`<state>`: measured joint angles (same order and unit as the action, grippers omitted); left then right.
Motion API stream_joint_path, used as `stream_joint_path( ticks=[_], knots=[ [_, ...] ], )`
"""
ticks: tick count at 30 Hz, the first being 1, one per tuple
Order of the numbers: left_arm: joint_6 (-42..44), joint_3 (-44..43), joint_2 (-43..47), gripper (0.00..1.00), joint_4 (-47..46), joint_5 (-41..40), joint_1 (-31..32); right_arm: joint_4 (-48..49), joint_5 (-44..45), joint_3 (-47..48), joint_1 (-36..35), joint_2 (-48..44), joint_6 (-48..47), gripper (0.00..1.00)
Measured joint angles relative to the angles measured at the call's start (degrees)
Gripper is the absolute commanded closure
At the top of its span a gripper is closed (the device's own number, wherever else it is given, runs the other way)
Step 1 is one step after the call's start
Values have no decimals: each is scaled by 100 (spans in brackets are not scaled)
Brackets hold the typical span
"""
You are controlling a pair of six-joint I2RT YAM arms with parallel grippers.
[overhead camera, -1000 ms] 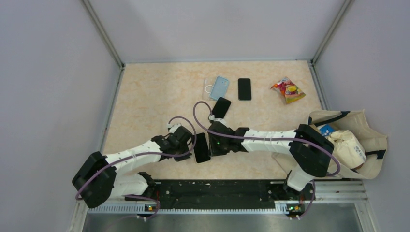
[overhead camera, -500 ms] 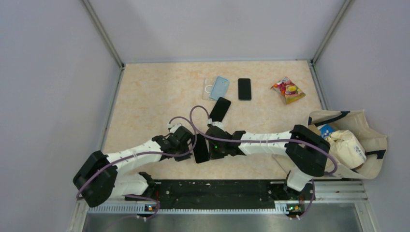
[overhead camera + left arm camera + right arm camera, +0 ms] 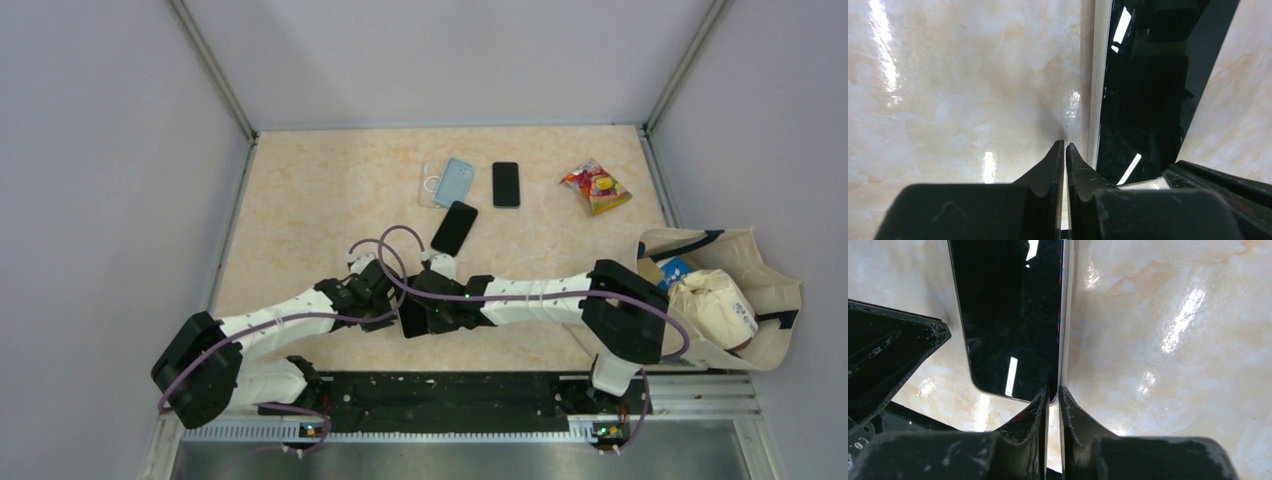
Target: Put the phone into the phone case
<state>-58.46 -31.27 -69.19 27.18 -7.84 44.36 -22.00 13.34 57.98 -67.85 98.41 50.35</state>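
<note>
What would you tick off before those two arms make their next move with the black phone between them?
1. Black glossy phone sits between both grippers: ok.
2. Left gripper shut, empty, beside the phone's edge: ok.
3. Right gripper actually pinching the phone's edge: cannot tell.
4. Light blue phone case lying uncovered beyond the arms: ok.
5. Phone inside the case: not ok.

From above, can make out only a dark sliver of the phone (image 3: pixel 412 321), squeezed between the left gripper (image 3: pixel 397 310) and right gripper (image 3: pixel 427 317). Runs off the top edge in both wrist views. Bare, not cased.
</note>
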Motion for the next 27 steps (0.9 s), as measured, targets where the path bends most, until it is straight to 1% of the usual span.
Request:
stream_joint_path(
  ticks=[4, 7, 11, 13, 16, 20, 27],
  knots=[
    [33, -160, 0, 87, 76, -127, -61, 74, -9, -63, 22, -90, 35, 77],
    [107, -260, -11, 87, 76, -153, -262, 127, -116, -186, 153, -205, -33, 70],
    [210, -417, -251, 87, 74, -227, -592, 199, -367, -337, 560, -404, -234, 59],
    [264, -444, -391, 87, 48, -232, -715, 317, -485, -372, 809, -483, -350, 56],
    [326, -470, -605, 88, 26, -223, -811, 542, -706, -374, 1117, -505, -511, 55],
    [448, -785, -1021, 91, -26, -184, -857, 831, -1034, -391, 1416, -503, -658, 55],
    [820, -1445, -1773, 92, -122, 186, -863, 1040, -1198, -380, 1565, -498, -756, 56]
  ],
)
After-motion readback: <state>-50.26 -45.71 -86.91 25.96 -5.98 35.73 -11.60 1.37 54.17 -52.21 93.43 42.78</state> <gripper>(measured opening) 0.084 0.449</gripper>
